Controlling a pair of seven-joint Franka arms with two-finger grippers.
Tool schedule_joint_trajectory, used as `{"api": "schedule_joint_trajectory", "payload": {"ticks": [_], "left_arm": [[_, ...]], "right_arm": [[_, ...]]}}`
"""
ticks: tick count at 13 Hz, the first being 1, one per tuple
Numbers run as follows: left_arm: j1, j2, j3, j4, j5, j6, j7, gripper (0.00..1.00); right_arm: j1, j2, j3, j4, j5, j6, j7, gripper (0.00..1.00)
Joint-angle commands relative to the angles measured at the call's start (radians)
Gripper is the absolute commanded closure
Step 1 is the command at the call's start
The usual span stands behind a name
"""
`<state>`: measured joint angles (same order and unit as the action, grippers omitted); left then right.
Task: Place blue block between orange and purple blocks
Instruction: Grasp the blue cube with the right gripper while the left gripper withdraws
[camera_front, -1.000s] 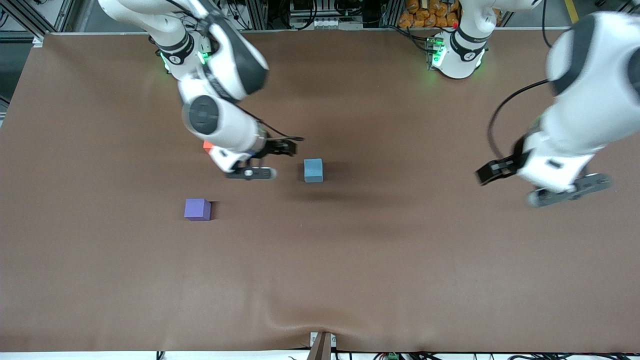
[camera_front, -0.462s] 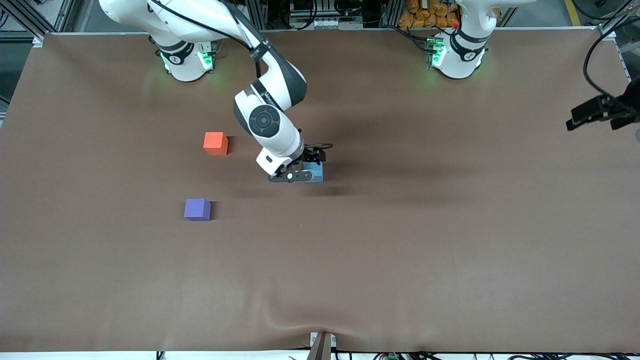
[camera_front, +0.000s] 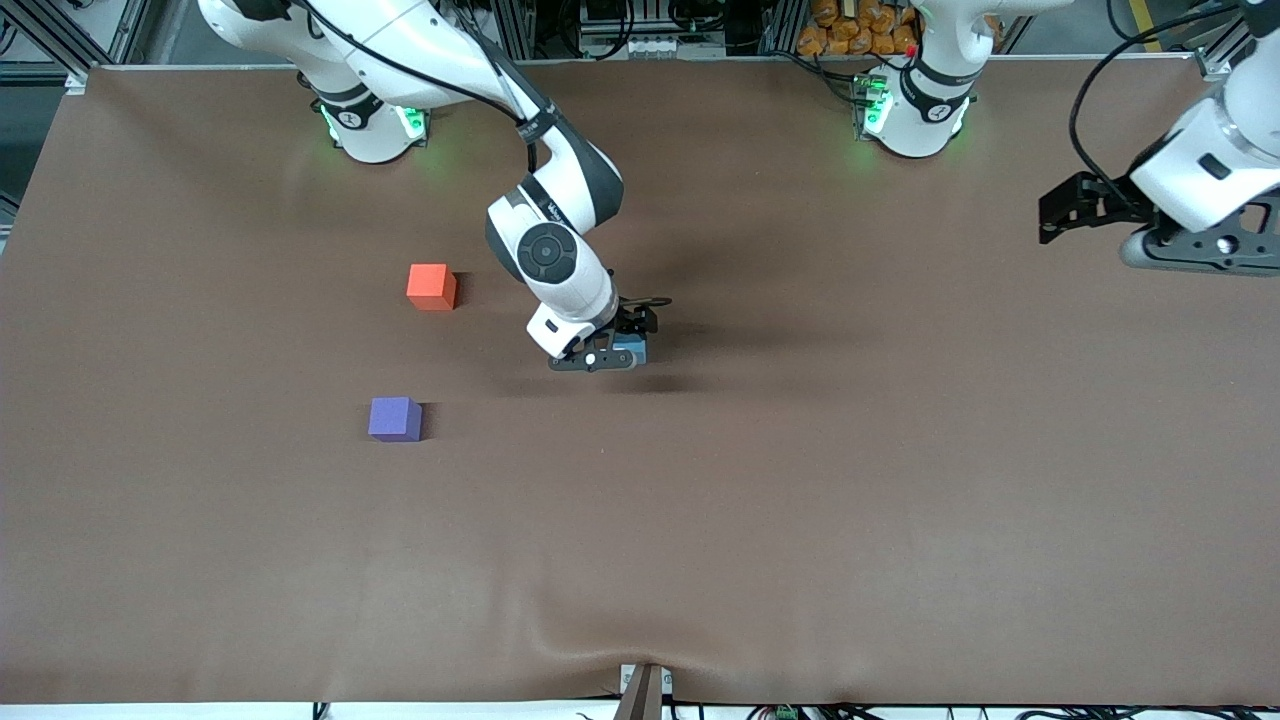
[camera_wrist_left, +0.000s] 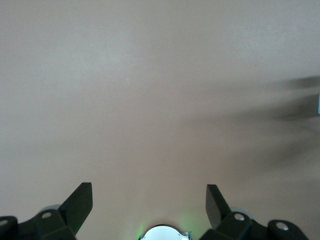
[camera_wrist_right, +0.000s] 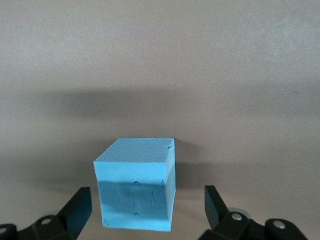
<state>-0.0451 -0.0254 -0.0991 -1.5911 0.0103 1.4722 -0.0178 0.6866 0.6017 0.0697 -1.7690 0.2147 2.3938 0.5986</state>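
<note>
While three cubes sit apart, right hand (camera_front: 612, 350) straddles blue block (camera_wrist_right: 135, 182).

**Brown Cloth and Back-Edge Clutter**

A brown table cover (camera_front: 800, 520) spreads wide, rippled at its near edge beside a small bracket (camera_front: 643, 690). Past the far edge sit orange bags (camera_front: 860, 28), metal framing (camera_front: 520, 25) and loose cables (camera_front: 700, 30).

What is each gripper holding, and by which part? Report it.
Nothing is held. The right gripper is open around the blue block, fingers apart from its sides. The left gripper waits open over bare table.
</note>
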Motion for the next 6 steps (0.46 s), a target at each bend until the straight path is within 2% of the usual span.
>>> {"api": "schedule_joint_trajectory", "payload": {"ticks": [1, 6], "left_arm": [[0.016, -0.011, -0.005, 0.035, 0.013, -0.009, 0.001, 0.0], [0.018, -0.013, -0.004, 0.039, 0.007, -0.044, 0.001, 0.0]], "right_arm": [[0.039, 0.039, -0.013, 0.028, -0.026, 0.033, 0.07, 0.0], [0.05, 0.058, -0.013, 0.026, -0.046, 0.079, 0.102, 0.0]]}}
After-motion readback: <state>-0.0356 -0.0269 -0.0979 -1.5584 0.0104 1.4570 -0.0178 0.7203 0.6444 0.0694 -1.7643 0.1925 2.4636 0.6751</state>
